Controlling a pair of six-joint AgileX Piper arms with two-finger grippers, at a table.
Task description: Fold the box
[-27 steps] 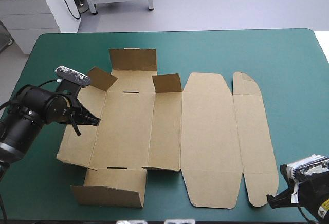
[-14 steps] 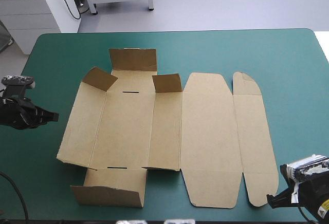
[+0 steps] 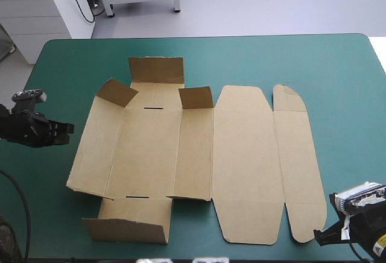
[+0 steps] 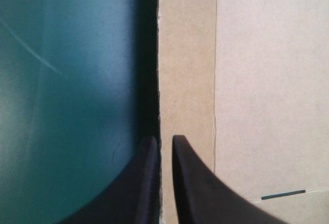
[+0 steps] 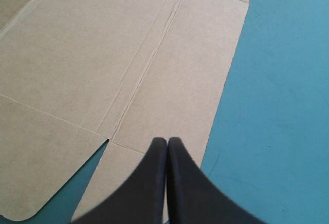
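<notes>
The brown box [image 3: 241,154] lies spread out mid-table. Its left part has short flaps raised at the far end and one near flap standing; the two right panels lie flat. My left gripper [image 3: 69,128] hovers over the teal-green cover just left of the box's left edge, apart from it. In the left wrist view its black fingers [image 4: 162,137] stand a narrow slit apart, lined up with that edge of the box [image 4: 257,80]. My right gripper [image 3: 318,237] rests at the near right corner. It is shut [image 5: 167,139], its tip at the corner of the box's [image 5: 103,54] rightmost flap.
Bare teal-green cover [image 3: 338,82] runs along the right side and beyond the box's far end. A narrower strip of cover [image 3: 54,76] lies left of the box.
My left gripper drew back leftward from over the box's left panel to beyond its edge, then edged slightly back toward it. The right gripper and the box stayed put.
</notes>
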